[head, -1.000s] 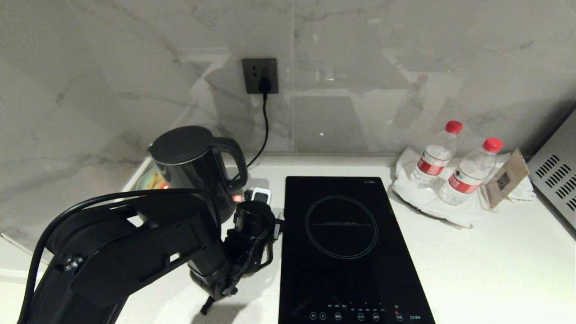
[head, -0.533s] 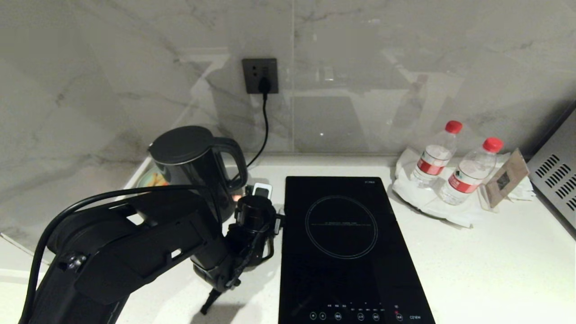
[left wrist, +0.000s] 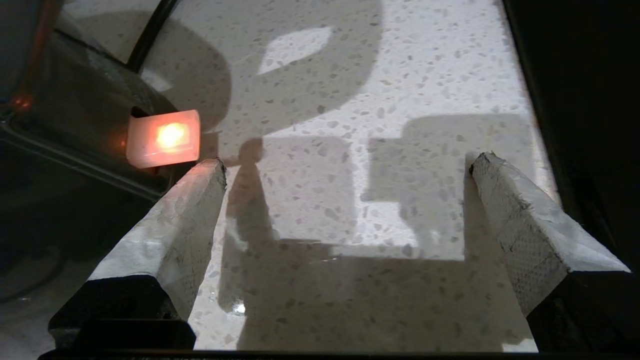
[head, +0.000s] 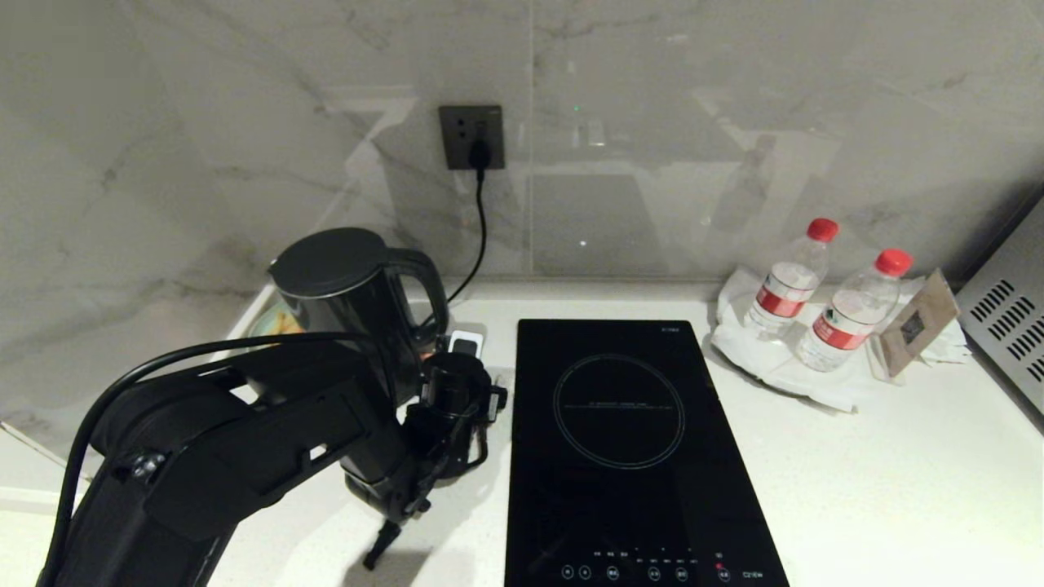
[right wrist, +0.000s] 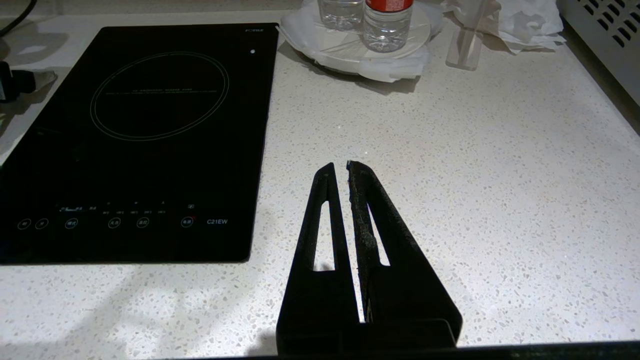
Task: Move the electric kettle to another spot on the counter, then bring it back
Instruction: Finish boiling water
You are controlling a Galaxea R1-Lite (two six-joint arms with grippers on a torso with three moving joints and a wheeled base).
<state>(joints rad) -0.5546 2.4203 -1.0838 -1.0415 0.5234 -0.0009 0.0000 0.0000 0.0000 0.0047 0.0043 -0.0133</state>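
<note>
The left gripper, jaws wide, is held low beside the kettle; the handle could be missed or the kettle tipped on the worktop.

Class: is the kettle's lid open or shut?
Shut: the electric kettle's flat lid lies flush on its rim.

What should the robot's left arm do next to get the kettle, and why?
Probably reach a bit further toward the kettle's handle. The left end effector is open with only bare counter between its fingers, and the kettle stands untouched beside it, its glowing switch near one fingertip.
</note>
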